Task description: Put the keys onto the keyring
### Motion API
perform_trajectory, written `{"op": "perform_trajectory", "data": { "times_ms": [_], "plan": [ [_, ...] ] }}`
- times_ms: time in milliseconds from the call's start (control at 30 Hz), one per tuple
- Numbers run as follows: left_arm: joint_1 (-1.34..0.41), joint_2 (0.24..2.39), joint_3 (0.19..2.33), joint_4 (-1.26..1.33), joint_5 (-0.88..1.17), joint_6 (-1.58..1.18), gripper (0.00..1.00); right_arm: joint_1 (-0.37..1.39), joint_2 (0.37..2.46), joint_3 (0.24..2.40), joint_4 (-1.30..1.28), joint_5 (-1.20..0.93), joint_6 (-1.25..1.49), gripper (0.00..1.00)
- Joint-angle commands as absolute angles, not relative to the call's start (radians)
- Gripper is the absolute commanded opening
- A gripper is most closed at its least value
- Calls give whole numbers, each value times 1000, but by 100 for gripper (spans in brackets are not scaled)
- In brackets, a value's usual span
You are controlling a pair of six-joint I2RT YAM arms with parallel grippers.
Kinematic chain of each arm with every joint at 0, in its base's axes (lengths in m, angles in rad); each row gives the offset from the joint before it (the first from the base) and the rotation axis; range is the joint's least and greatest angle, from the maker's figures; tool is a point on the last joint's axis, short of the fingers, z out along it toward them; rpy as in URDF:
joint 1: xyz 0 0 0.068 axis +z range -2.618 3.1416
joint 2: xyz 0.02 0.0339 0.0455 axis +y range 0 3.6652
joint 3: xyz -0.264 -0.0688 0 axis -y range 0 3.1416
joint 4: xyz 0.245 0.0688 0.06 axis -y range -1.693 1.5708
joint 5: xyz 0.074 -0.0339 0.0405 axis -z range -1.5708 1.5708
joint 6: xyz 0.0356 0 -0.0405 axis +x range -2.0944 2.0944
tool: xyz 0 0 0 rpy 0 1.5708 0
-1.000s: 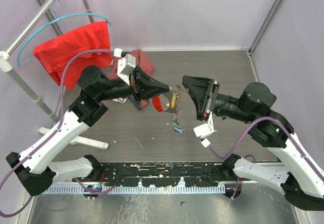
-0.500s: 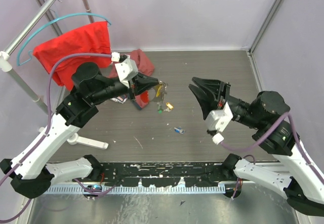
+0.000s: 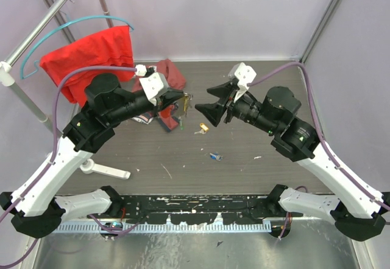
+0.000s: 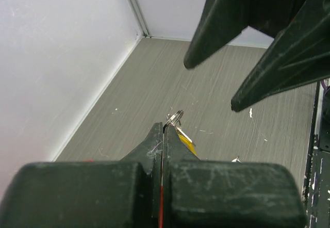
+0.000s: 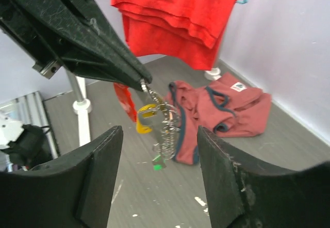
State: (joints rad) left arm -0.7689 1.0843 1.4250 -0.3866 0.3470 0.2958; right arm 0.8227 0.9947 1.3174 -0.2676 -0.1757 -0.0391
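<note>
Left gripper (image 3: 182, 97): we have it clamped on the dangling keyring (image 5: 165, 120); right gripper (image 3: 206, 100) we hold wide open and empty, facing it; loose keys (image 3: 203, 127) lie on the table (image 3: 274, 86).

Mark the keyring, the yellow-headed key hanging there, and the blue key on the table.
keyring (image 5: 166, 127), right wrist view, on the silvery rings.
yellow-headed key (image 5: 144, 126), right wrist view, on its head.
blue key (image 3: 214, 156), top external view, on its head.

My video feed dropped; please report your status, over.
Left gripper jaws shut on keyring, above table. Right gripper open, facing it. Loose keys on table. Nothing between.
</note>
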Motion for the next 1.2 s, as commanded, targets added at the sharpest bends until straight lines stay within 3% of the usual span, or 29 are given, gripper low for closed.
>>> {"op": "perform_trajectory", "data": {
  "times_ms": [0,400,600,700,933,1167],
  "plan": [
    [-773,1065,1447,-364,360,309,0,824,964,1294,-135,-226,-11,59],
    [-772,1065,1454,-355,420,281,0,825,1010,1309,-113,-311,-328,42],
    [-772,1071,1458,-356,421,276,0,824,1048,1346,-143,-351,-359,42],
    [-773,1074,1457,-354,425,276,0,824,1056,1350,-142,-356,-358,46],
    [-772,1077,1459,-355,433,278,0,824,1067,1355,-127,-358,-359,40],
    [-773,1054,1447,-354,441,301,0,824,1029,1369,-198,-312,-394,43]
  ]
}}
